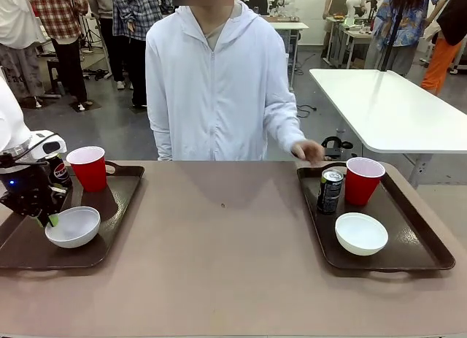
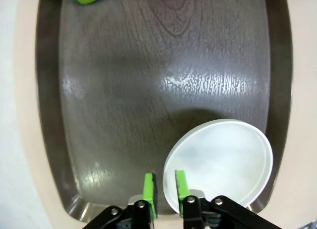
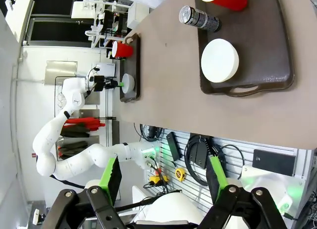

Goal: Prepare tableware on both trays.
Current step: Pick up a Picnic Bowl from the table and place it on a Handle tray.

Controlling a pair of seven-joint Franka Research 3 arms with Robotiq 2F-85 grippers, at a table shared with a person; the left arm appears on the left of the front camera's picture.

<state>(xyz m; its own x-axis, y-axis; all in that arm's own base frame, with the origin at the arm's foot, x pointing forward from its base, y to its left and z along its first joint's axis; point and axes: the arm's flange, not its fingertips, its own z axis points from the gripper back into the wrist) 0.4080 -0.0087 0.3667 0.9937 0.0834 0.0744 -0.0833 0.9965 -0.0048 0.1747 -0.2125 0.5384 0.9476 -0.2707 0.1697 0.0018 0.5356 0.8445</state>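
pinching the rim of the white bowl (image 1: 73, 226) on the left tray (image 1: 109, 206), left end effector (image 1: 49, 220) narrow, red cup (image 1: 90, 167) behind it, person's hand (image 1: 309, 151) at right tray (image 1: 408, 228), left wrist: green pads (image 2: 148, 187) straddle bowl rim (image 2: 220, 164), right wrist: right end effector (image 3: 163, 173) wide, well above worktop (image 3: 163, 66), can (image 3: 199, 18) on its tray

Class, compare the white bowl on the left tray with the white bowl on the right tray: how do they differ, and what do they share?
The left bowl has the left pincer closed over its rim; the right bowl stands free. The left bowl sits at its tray's near right corner; the right bowl sits mid-width near its tray's front. Both are small, round, white, upright and empty.
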